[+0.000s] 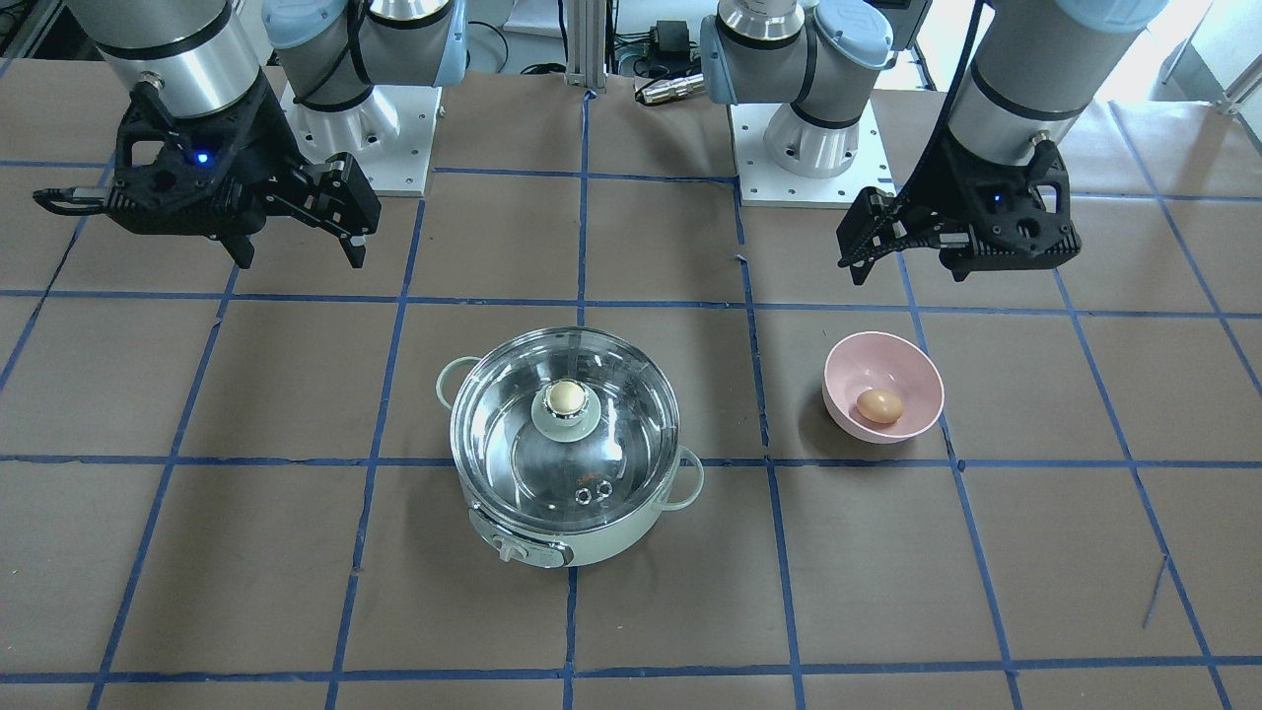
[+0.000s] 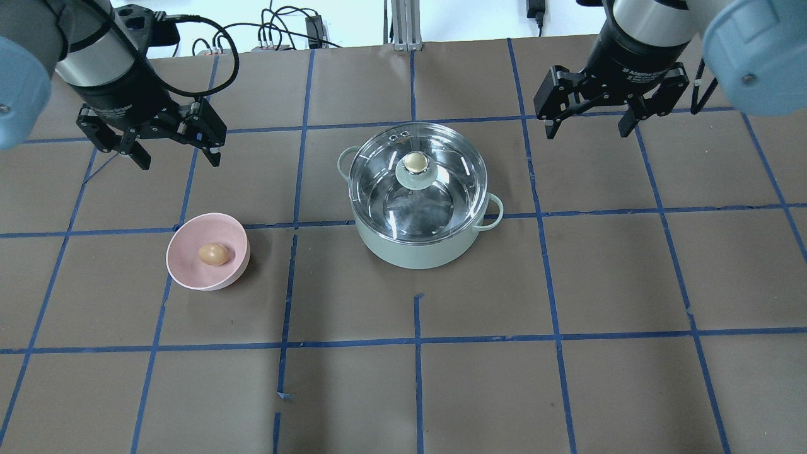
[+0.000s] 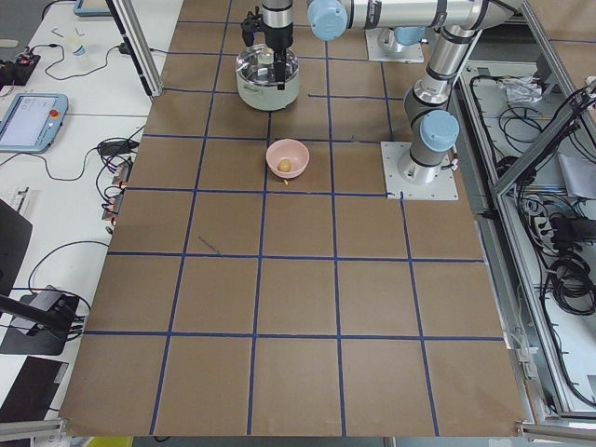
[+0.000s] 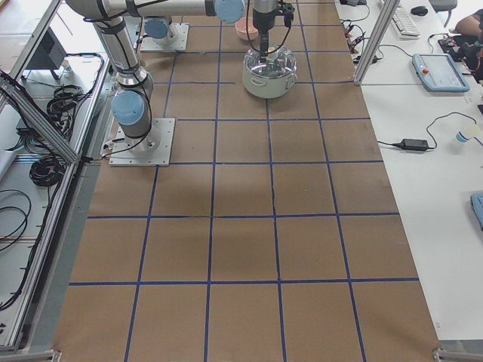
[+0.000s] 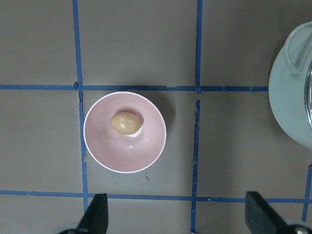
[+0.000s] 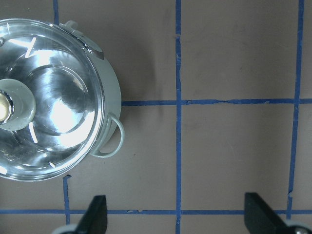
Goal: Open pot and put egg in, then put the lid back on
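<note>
The mint-green pot (image 2: 416,249) stands mid-table with the glass lid (image 2: 441,195) on it, and the lid's beige knob (image 2: 414,162) at its centre. The egg (image 2: 213,254) lies in a pink bowl (image 2: 189,271) to the pot's left. My left gripper (image 2: 179,160) is open and empty, high above the table behind the bowl; its wrist view shows the egg (image 5: 126,123) below. My right gripper (image 2: 587,131) is open and empty, high up behind and right of the pot; its wrist view shows the lid (image 6: 58,112) at the left.
Brown table with a blue tape grid. Both arm bases (image 1: 365,128) stand at the robot's edge. Bare table lies around the pot and bowl in the overhead view.
</note>
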Motion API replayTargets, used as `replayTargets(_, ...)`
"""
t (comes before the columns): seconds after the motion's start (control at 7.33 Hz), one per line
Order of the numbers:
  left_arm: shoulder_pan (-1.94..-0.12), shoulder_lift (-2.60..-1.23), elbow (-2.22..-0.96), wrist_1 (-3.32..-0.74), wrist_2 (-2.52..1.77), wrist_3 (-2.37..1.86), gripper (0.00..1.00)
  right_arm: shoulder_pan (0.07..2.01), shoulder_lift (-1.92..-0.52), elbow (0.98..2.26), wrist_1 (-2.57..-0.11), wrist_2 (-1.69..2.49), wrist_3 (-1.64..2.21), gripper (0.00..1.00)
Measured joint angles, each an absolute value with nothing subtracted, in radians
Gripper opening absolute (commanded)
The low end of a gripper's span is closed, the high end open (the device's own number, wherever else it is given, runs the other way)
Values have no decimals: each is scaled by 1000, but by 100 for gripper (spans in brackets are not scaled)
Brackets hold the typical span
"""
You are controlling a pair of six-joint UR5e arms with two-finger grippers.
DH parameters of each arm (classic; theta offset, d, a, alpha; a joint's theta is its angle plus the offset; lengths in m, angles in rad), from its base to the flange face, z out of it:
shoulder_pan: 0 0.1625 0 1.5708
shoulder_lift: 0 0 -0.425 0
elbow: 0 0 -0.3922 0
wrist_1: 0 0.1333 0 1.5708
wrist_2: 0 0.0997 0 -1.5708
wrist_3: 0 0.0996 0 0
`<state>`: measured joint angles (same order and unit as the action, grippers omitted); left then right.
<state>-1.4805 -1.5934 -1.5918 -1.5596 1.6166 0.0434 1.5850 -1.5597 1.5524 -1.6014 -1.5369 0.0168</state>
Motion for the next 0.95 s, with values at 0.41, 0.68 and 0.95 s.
replayTargets(0.41,-1427,-1639,-1616,-1501,1606,8,91,1586,-1561,1557,-1602,-1536,17,100)
replayTargets(0.68,-1417,-1644,-1654,-1420,1604,-127,91,1585,-1562,1559,-1603,-1530,18,100)
replayTargets(0.95,-1397,-1638,-1752,-1266,1605,-280,91,1586,-1562,1560,-1604,-1527,17,100)
